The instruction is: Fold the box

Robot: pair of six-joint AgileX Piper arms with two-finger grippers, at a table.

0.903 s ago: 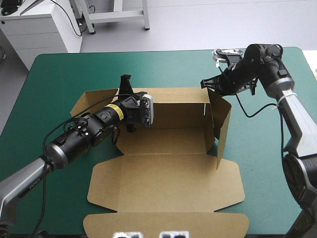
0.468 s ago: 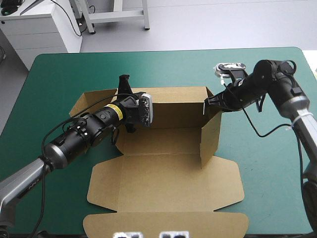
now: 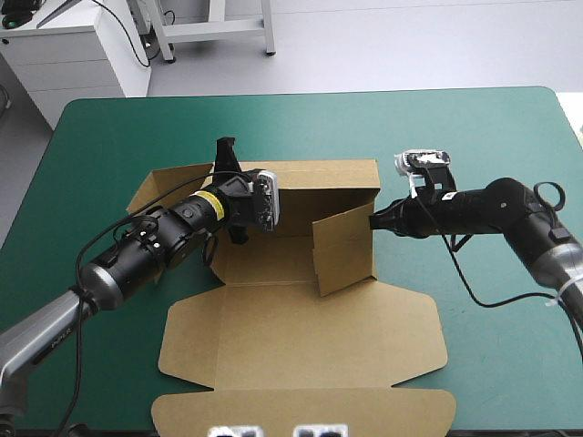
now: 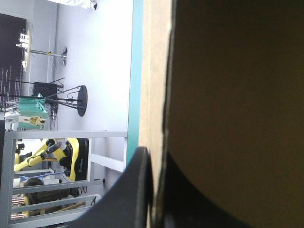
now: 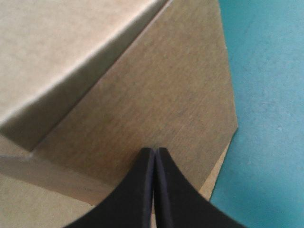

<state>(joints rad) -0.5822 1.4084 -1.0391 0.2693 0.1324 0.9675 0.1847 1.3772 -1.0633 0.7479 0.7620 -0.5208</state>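
1. Since the earlier pictures, the right hand [image 3: 375, 219] has been driven mainly toward the robot, along the right end of the box. The end flap [image 3: 344, 248] ahead of it has been swung from upright at the end of the box [image 3: 301, 341] to a lean well in over the base. The left hand [image 3: 230, 157] has been kept where it was.
2. The right hand's fingers are pressed together into one point, which is laid against the flap's outer face. Nothing is held between them.
3. The left hand is clamped on the rear wall [image 3: 319, 182]; in its wrist view a finger is seen on either side of the board's edge.
4. The brown box is found on the teal-green tabletop between the two hands, its lid panel [image 3: 301, 414] spread flat, nearer the robot than either hand.
5. The task is judged to be partly done. The rear wall is raised and one end flap is being turned in. The opposite flap [image 3: 150, 189], outboard of the left hand, is not yet folded in, and the remaining walls are left to be raised and tucked.
6. One box, two hands and one tabletop are counted.
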